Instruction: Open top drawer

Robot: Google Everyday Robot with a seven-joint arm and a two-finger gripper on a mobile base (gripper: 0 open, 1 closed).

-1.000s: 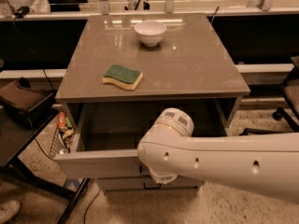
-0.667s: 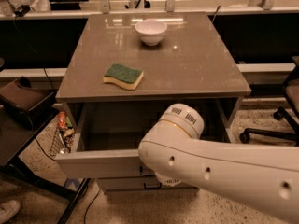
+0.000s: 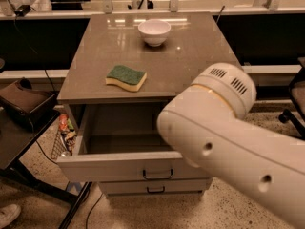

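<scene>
The top drawer (image 3: 114, 168) is the grey drawer under the cabinet's top, pulled out toward me. Its deep grey box (image 3: 125, 143) looks empty inside. A thin black bar handle (image 3: 157, 174) sits on its flat front. My gripper is not in view. Only my white arm (image 3: 224, 132) shows, crossing from the lower right in front of the drawer's right part and hiding that end. A shorter drawer front (image 3: 128, 187) with a small black handle (image 3: 156, 190) sits shut below.
A green and yellow sponge (image 3: 126, 77) and a white bowl (image 3: 154, 32) lie on the cabinet top (image 3: 200, 56). A dark side table (image 3: 19, 137) stands at the left, with a wire rack of packets (image 3: 64, 132) beside the cabinet. A chair (image 3: 294, 104) stands at the right.
My arm has risen and swung to the right, away from the drawer front, uncovering its handle. The drawer stays pulled out as before.
</scene>
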